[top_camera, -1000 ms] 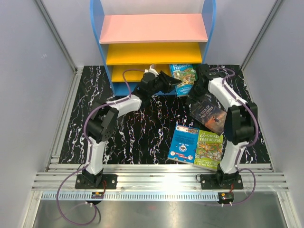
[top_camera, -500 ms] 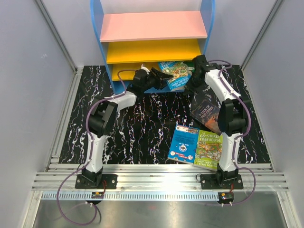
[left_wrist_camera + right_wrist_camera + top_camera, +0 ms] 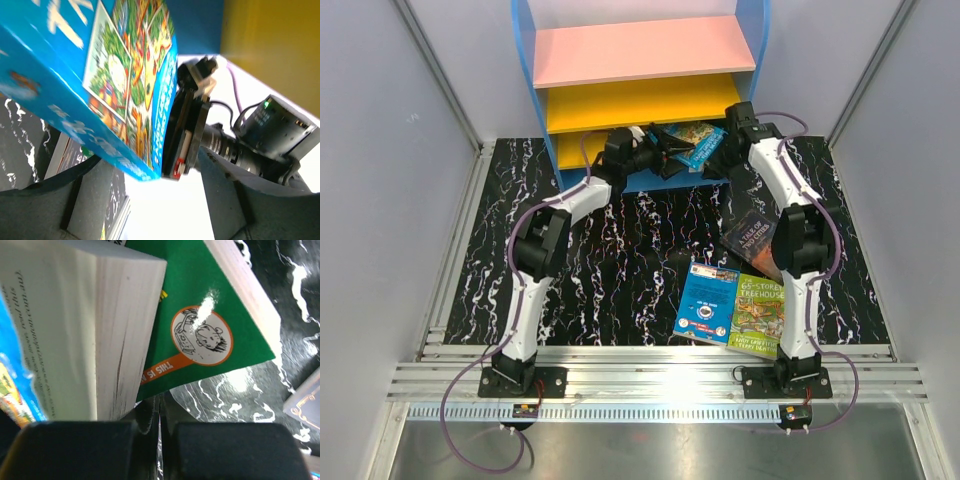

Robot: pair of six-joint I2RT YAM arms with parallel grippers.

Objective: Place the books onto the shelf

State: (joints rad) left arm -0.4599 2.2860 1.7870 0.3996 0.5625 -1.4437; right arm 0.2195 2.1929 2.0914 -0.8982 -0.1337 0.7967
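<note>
The shelf (image 3: pixel 642 52) stands at the back of the table. A blue Treehouse book (image 3: pixel 696 138) sits tilted in its lowest compartment, between my two grippers. My left gripper (image 3: pixel 660 153) is open; in the left wrist view the blue book (image 3: pixel 115 85) hangs above and between the spread fingers (image 3: pixel 65 200) without touching them. My right gripper (image 3: pixel 722 150) is shut, its tips (image 3: pixel 160 422) against the lower corner of a green cover with a round cartoon badge (image 3: pixel 200 335), beside a thick block of pages (image 3: pixel 120 330). Three more books lie flat: dark (image 3: pixel 756 240), blue (image 3: pixel 708 303), lime-green (image 3: pixel 761 316).
The shelf's yellow board (image 3: pixel 270 45) is close above the left gripper, its blue side panel (image 3: pixel 524 60) to the left. The black marbled mat (image 3: pixel 620 270) covers the table. Grey walls close in on both sides, and a metal rail (image 3: pixel 650 380) runs along the near edge.
Both arms have stretched toward the shelf. The blue Treehouse book went from leaning in front of the shelf into the lowest compartment. The left gripper opened and let go of it.
</note>
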